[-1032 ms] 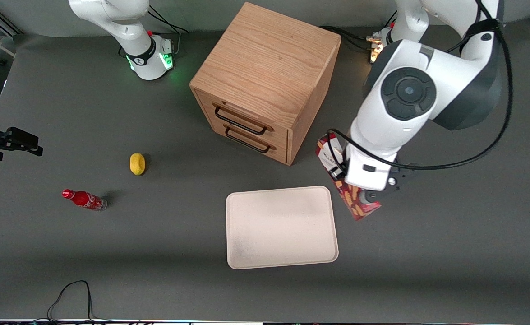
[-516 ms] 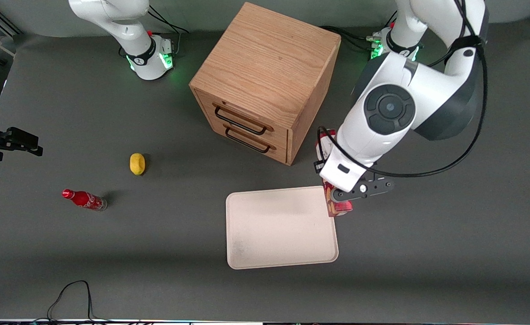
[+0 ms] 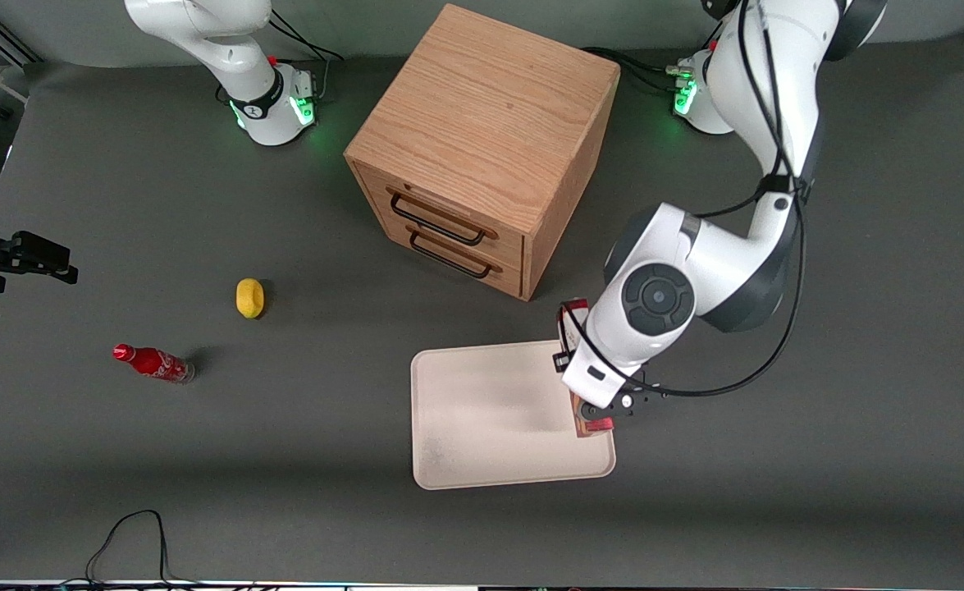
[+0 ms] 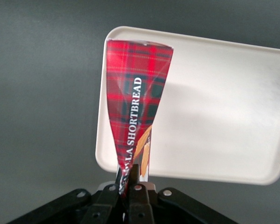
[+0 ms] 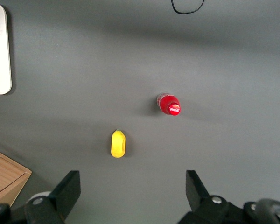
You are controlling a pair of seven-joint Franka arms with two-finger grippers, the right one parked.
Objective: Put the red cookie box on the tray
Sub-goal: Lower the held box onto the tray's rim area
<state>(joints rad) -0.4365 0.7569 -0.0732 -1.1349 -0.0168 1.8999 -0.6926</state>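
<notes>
We've got the end effector [image 4: 130,179] clamped on the middle of the long dark-red tartan cookie box [image 4: 136,102], which hangs crosswise in it, long axis about level, over the working-arm edge of the flat cream-white tray [image 4: 233,107]; lowering comes next, we reckon.

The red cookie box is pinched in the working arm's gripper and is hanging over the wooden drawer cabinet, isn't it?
Not quite. The gripper does pinch the red cookie box, but the box hangs over the tray, not the wooden drawer cabinet. The left wrist view shows the tray beneath the box, and the front view shows the cabinet standing farther from the camera.
</notes>
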